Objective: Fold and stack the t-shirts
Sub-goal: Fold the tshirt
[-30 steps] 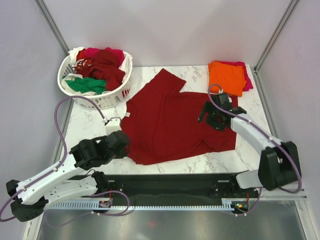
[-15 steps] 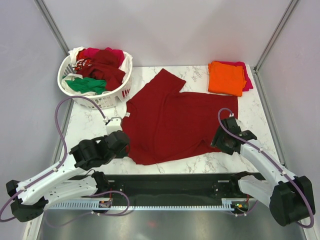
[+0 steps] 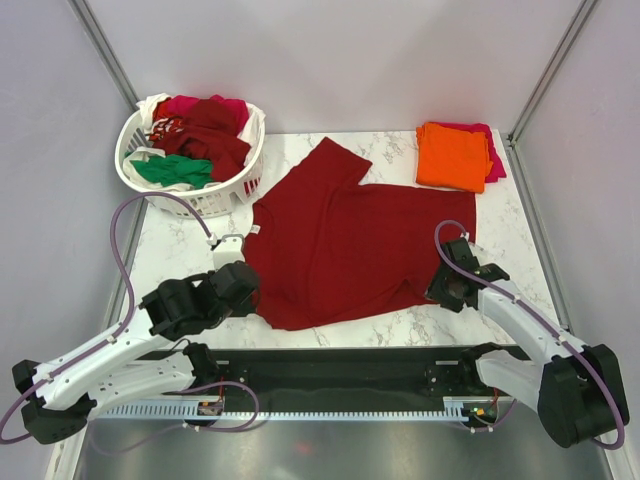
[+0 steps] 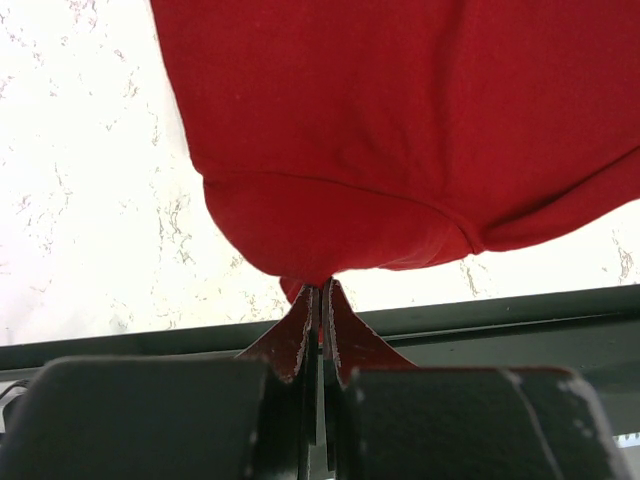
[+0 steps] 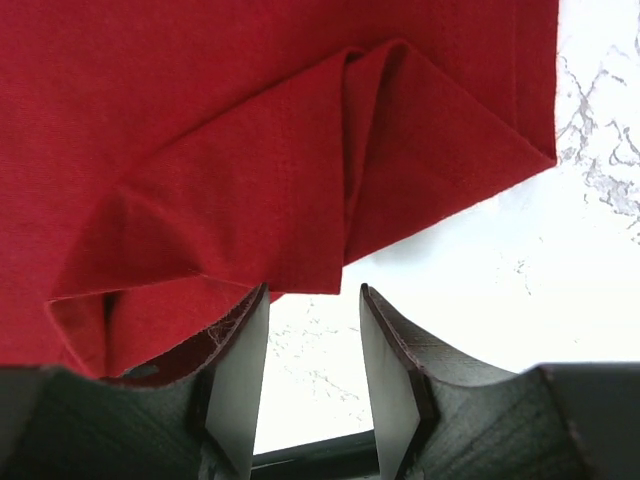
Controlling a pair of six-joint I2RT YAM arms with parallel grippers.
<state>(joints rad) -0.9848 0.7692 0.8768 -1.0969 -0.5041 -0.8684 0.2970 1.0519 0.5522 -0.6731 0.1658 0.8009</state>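
A dark red t-shirt lies spread on the marble table, one sleeve pointing toward the back. My left gripper is at the shirt's near left corner. In the left wrist view the left gripper is shut on a pinch of the shirt's hem. My right gripper is low at the near right corner. In the right wrist view the right gripper is open, with bare marble between its fingers and the rumpled, doubled-over shirt edge just ahead of the tips.
A folded orange t-shirt lies on a folded magenta one at the back right. A white lattice basket at the back left holds dark red, magenta, green and white shirts. The table's near edge runs just to the near side of both grippers.
The right arm has swung from the shirt's far right side down to its near right corner, and its jaws have narrowed. The left arm has not moved.
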